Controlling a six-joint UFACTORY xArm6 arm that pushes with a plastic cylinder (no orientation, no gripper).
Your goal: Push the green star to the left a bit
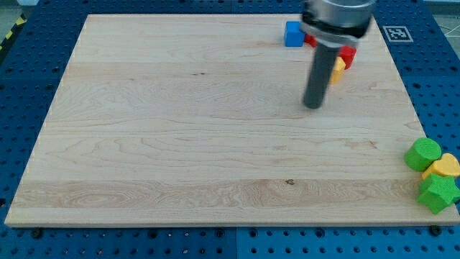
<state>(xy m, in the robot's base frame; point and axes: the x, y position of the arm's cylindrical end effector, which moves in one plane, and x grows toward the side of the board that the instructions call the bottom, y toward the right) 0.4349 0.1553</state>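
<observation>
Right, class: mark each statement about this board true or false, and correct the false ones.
1. My tip touches a green block. False: it stands on bare board, far from both green blocks.
2. The blue block sits near the view's top. True.
3. Two green blocks lie at the view's right edge. True: the green round block sits above the green star.
4. A yellow block sits between them. True.
5. The red block lies at the view's bottom left. False: it is near the top, beside the rod.
</observation>
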